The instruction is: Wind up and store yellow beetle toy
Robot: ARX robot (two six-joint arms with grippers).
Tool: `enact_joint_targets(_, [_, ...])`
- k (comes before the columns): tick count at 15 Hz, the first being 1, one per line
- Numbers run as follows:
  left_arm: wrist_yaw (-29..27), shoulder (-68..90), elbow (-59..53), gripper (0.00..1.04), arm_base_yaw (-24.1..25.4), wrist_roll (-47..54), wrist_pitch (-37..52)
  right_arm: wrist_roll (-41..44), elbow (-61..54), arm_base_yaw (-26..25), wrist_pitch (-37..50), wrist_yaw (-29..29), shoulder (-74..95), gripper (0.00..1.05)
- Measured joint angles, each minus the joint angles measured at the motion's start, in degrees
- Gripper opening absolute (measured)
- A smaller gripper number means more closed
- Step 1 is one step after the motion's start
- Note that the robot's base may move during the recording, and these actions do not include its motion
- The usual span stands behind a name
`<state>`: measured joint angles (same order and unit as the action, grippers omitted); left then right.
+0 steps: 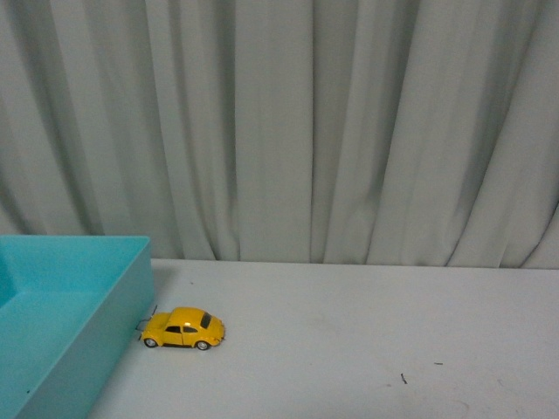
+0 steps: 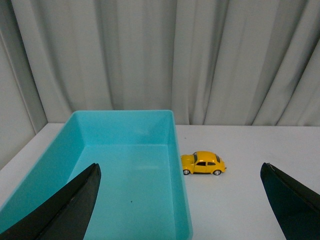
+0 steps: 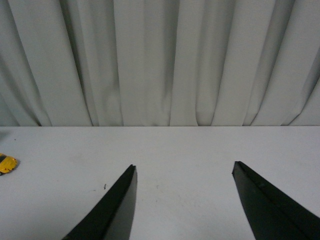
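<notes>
The yellow beetle toy (image 1: 183, 328) stands on its wheels on the white table, its nose almost touching the outer wall of a turquoise bin (image 1: 131, 288). In the left wrist view the toy (image 2: 203, 163) sits just beyond the bin's wall (image 2: 179, 165), well ahead of my left gripper (image 2: 181, 165), whose black fingers (image 2: 75, 205) are spread wide open and hold nothing. My right gripper (image 3: 184, 164) is open too, over bare table. Only a sliver of the toy (image 3: 7, 164) shows at the edge of the right wrist view. Neither arm appears in the front view.
The turquoise bin is open-topped, with nothing visible inside it. A pleated grey curtain (image 1: 332, 131) hangs right behind the table's far edge. Small dark specks (image 1: 403, 379) lie on the white table (image 1: 367, 332) to the right of the toy.
</notes>
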<state>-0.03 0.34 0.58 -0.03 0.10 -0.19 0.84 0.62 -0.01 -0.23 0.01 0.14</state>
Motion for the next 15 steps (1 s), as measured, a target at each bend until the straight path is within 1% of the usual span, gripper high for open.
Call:
enact_joint_targets(1, [0.0,0.0,0.0,0.98,0.0,0.0,0.0,0.0,0.0,0.0,0.0,0.0,0.0,0.72])
enact_joint_targets(2, [-2.1,5.5,4.9,0.98,0.0,-7.4,-12.7,0.0,0.0,0.0,0.0,0.0,0.0,0.86])
enact_joint_targets(3, [-2.1,15.5,11.3,0.98,2.9,-17.6,-16.1,0.0,0.0,0.0,0.0,0.0,0.0,1.0])
enact_joint_targets(4, [-3.8,19.9,14.6,0.98,1.9,-20.9,-11.0,0.0,0.0,0.0,0.0,0.0,0.0,0.98])
enact_joint_targets(5, [-4.7,28.3,20.5,0.98,-1.0,-21.2,-0.8,0.0,0.0,0.0,0.0,0.0,0.0,0.98])
enact_joint_targets(6, [-4.7,36.8,24.0,0.98,-2.8,-19.8,7.0,0.0,0.0,0.0,0.0,0.1,0.0,0.98])
enact_joint_targets(7, [-4.5,44.8,26.6,0.98,-4.0,-17.3,12.3,0.0,0.0,0.0,0.0,0.0,0.0,0.98])
enact_joint_targets(8, [-3.1,56.7,31.1,0.98,-4.3,-13.0,18.3,0.0,0.0,0.0,0.0,0.0,0.0,0.98])
enact_joint_targets(9, [-1.5,66.8,36.7,0.98,-4.3,-8.1,19.6,0.0,0.0,0.0,0.0,0.0,0.0,0.98])
enact_joint_targets(10, [0.0,77.0,43.9,0.98,-4.8,-2.3,19.1,0.0,0.0,0.0,0.0,0.0,0.0,0.98])
enact_joint_targets(11, [3.1,86.7,52.9,0.98,-5.9,4.8,16.0,0.0,0.0,0.0,0.0,0.0,0.0,0.98])
enact_joint_targets(12, [4.9,95.3,62.2,0.98,-7.6,13.0,11.4,0.0,0.0,0.0,0.0,0.0,0.0,0.98])
enact_joint_targets(13, [6.9,100.6,68.9,0.98,-9.0,20.0,6.5,0.0,0.0,0.0,0.0,0.0,0.0,0.98])
enact_joint_targets(14, [8.3,106.8,77.4,0.98,-11.2,31.5,-2.5,0.0,0.0,0.0,0.0,0.0,0.0,0.98])
enact_joint_targets(15, [8.3,110.1,82.6,0.98,-12.3,39.3,-9.2,0.0,0.0,0.0,0.0,0.0,0.0,0.98])
